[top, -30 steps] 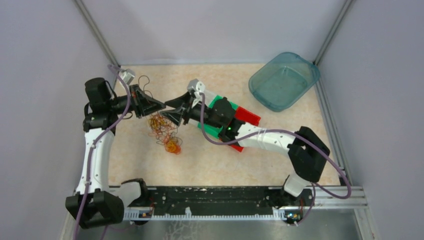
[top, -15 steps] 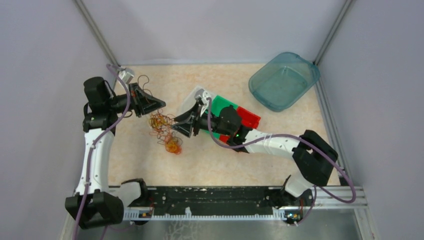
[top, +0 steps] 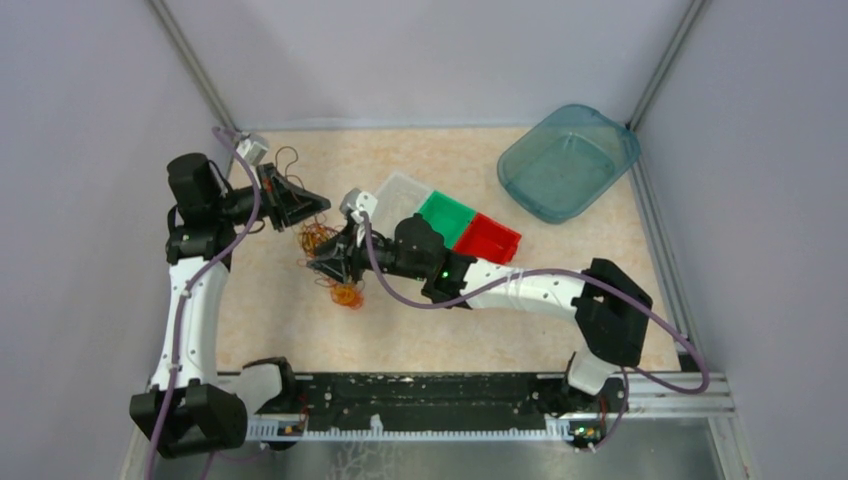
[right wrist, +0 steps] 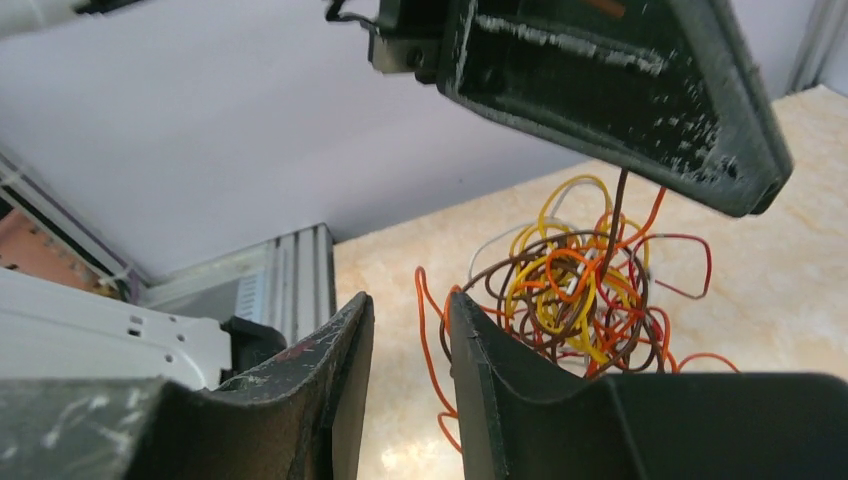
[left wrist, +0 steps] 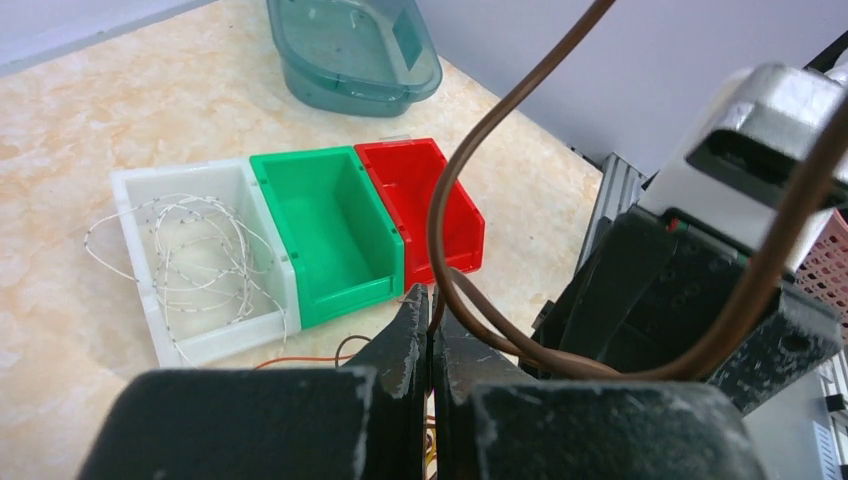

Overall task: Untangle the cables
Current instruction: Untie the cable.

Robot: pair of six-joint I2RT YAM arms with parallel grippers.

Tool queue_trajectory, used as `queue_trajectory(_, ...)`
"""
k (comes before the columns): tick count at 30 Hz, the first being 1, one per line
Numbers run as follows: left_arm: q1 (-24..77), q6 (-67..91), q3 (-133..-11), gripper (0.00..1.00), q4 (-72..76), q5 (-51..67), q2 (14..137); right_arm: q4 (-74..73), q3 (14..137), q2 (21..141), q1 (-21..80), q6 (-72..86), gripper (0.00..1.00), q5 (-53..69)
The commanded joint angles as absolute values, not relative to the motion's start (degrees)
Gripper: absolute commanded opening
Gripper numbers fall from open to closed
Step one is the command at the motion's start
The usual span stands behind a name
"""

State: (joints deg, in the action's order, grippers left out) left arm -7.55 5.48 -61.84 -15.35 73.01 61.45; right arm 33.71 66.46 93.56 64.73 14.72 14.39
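Left gripper (top: 318, 206) is clenching tight on a brown cable (left wrist: 470, 180), whose loop is arching up from the tips. At its 6 o'clock the cables (top: 318, 238) are bunching in an orange, yellow, red and brown tangle hanging in the air. Right gripper (top: 322, 266) is reaching in from the tangle's 3 o'clock. Its jaws are parted a crack and an orange strand is showing in the gap. Further toward 3 o'clock the white bin (top: 400, 190), green bin (top: 447, 215) and red bin (top: 490, 238) are sitting in a row. The teal tub (top: 570, 160) is resting at the table's 1 o'clock.

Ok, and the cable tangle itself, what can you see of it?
The cable tangle is a loose knot of thin, rubbery-looking loops: orange, yellow, brown, red, one whitish. It hangs above the marbled tabletop. One brown strand rises from it, pinched in the shut left claw. The right claw, slightly open, sits close beside it; whether it touches is unclear.
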Motion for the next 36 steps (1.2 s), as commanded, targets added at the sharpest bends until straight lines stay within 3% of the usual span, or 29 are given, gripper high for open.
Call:
queue_trajectory(1,-7.27,7.08,-63.33,0.00,-13.27,71.64,60.17,29.43,67.42,94.19,66.10,8.37,0.35,6.60)
queue_trajectory(9,-7.11,8.55,-63.06,0.00,-12.57,71.71,59.48,24.45,74.20,99.47,66.41,3.46,0.40,3.61)
queue_trajectory(12,-7.07,9.46,-63.10,0.00,-12.25,71.82,59.59,23.33,77.22,101.31,66.37,2.69,0.33,2.65)
queue_trajectory(15,-7.04,9.22,-63.17,0.00,-12.13,71.58,59.59,24.95,76.88,100.92,66.56,2.85,0.19,2.06)
queue_trajectory(21,-7.09,7.39,-63.45,0.00,-13.32,68.61,60.11,30.23,67.25,94.16,66.54,3.31,0.00,0.83)
queue_trajectory(36,-7.14,5.30,-70.94,0.00,-15.59,57.50,62.29,36.55,45.16,82.05,66.57,9.58,0.00,1.91)
